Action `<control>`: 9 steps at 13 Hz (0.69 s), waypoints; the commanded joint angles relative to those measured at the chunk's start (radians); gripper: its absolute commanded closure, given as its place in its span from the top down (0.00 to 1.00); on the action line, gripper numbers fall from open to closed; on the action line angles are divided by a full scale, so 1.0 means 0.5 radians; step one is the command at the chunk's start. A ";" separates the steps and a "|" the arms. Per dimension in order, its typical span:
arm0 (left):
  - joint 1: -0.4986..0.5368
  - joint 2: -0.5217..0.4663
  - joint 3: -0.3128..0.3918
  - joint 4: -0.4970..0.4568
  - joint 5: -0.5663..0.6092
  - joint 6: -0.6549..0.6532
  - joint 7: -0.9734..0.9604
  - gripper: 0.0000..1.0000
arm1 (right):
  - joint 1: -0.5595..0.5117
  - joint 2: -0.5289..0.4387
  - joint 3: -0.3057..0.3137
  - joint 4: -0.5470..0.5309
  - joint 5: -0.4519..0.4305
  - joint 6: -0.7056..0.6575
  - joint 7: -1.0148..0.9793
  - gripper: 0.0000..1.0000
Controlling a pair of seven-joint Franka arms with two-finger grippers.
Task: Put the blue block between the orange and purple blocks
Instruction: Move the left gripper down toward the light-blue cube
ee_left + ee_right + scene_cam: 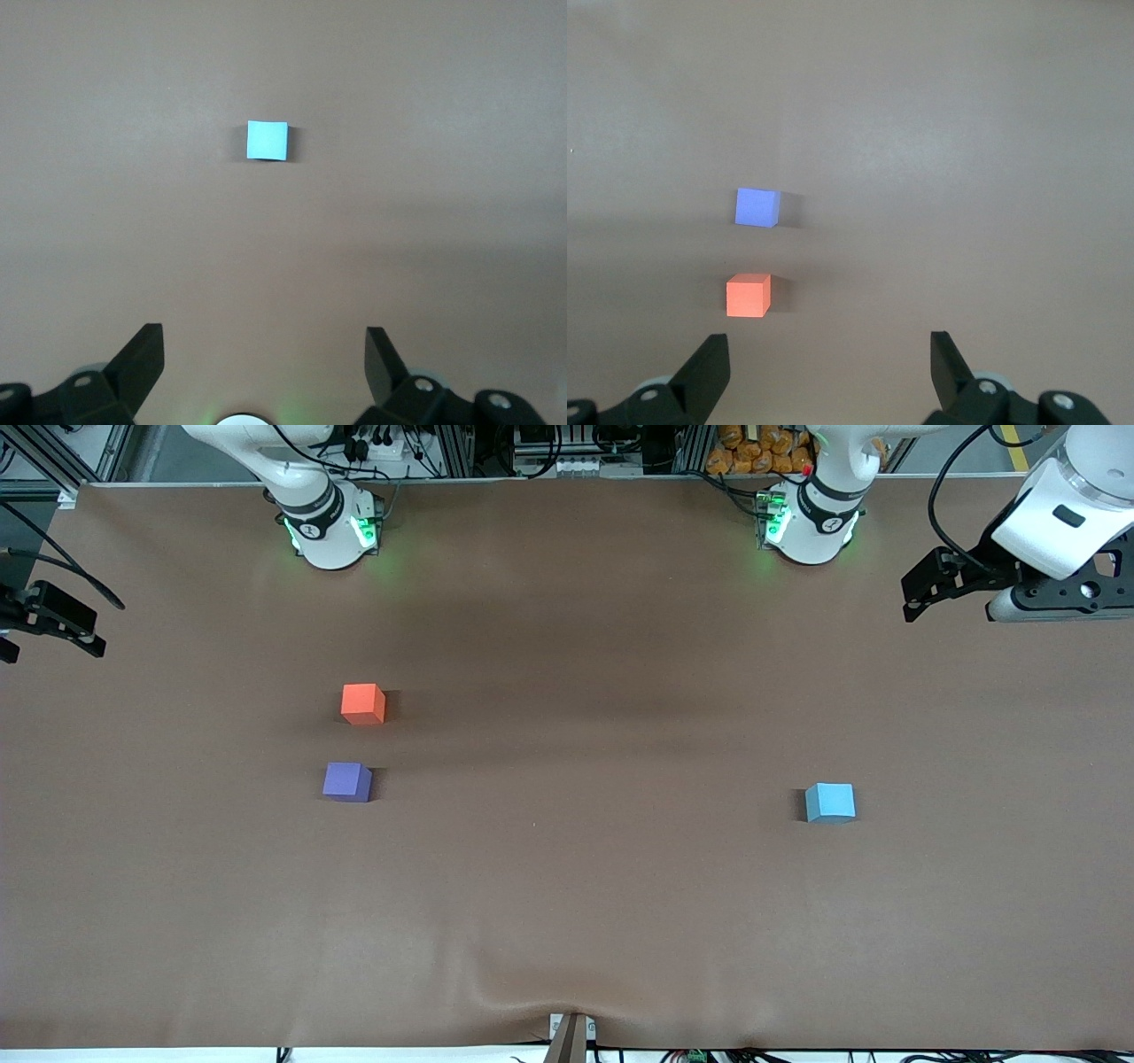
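Both sets of jaws stand wide and empty: the left gripper [264,359] hangs above the worktop's [567,903] left-arm end, the right gripper [829,363], mostly cut off in the front view, over the right-arm end. The brown cloth lies wrinkled at its near edge. The blue block [830,802] sits toward the left arm's end, well apart from the orange block [363,703] and purple block [347,782], the purple one nearer the camera.

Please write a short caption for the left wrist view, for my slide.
Open left gripper high over the brown table, the blue block lying untouched below it.
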 commanded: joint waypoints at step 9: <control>0.098 0.854 0.011 -0.082 0.067 0.792 0.020 1.00 | -0.081 0.008 0.018 0.027 0.070 -0.020 -0.012 1.00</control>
